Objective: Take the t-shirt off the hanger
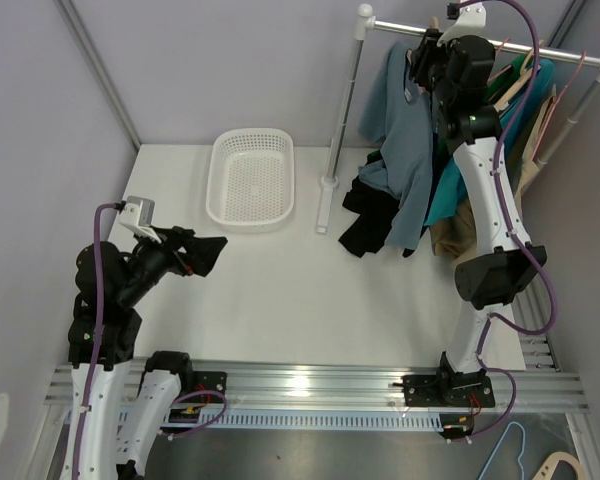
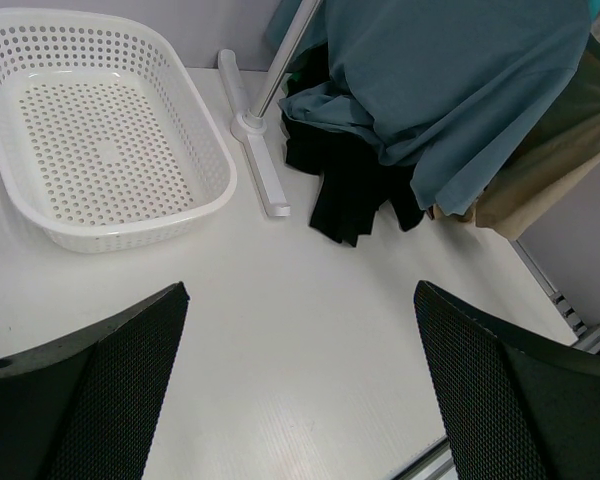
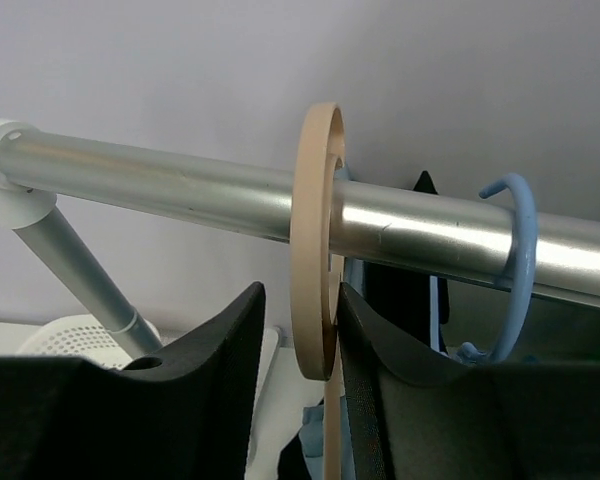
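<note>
A blue-grey t-shirt (image 1: 412,150) hangs from the clothes rail (image 1: 480,38) at the back right, and also shows in the left wrist view (image 2: 450,80). My right gripper (image 1: 427,55) is raised to the rail. In the right wrist view its jaws (image 3: 300,292) stand open on either side of the hook of a wooden hanger (image 3: 315,250). The right finger touches the hook and the left finger stands a little off it. My left gripper (image 1: 205,252) is open and empty, high above the table's left side (image 2: 300,290).
A white perforated basket (image 1: 252,133) sits at the back middle. A black garment (image 1: 365,220) lies heaped by the rack's post (image 1: 325,200). A teal shirt (image 1: 455,185) and a tan garment (image 2: 550,150) also hang there. A blue hanger hook (image 3: 520,260) sits further along the rail.
</note>
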Tool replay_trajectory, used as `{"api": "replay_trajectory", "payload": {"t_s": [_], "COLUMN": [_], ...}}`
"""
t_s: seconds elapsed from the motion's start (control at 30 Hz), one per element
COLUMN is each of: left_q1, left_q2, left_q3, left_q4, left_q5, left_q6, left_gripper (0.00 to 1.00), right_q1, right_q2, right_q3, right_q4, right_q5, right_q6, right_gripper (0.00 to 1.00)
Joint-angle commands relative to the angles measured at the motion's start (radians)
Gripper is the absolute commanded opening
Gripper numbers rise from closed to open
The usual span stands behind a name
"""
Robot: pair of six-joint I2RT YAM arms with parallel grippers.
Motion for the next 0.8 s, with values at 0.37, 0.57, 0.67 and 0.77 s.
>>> {"api": "replay_trajectory", "payload": {"t_s": [0.37,0.57,0.67,0.77], "left_q1": [0.007,0.007,0.007,0.007], "left_q2": [0.003,0.008,0.010,0.011], "left_q3": [-0.005,-0.003,-0.003,-0.005], "left_q4": [0.017,0.019,0.019,0.019], "left_q5": [-0.006,-0.009,-0.009,-0.016], "left_q6": [0.009,0.009,0.009,0.006], "left_gripper": [0.99,1.00,0.99,0.99], "right_q1": [0.016,0.019,0.029,0.036], "right_q2": [0.056,0.084,0.079,0.075], "right_q3": [-0.016,0.053,0.099,0.171], "right_q4": [0.066,0.035,0.038,0.023], "right_q5": [0.140,0.118,0.098,0.087], "right_q6": [-0.068,-0.049,-0.047,-0.035], "right_gripper": [0.15,0.00,0.00,0.00]}}
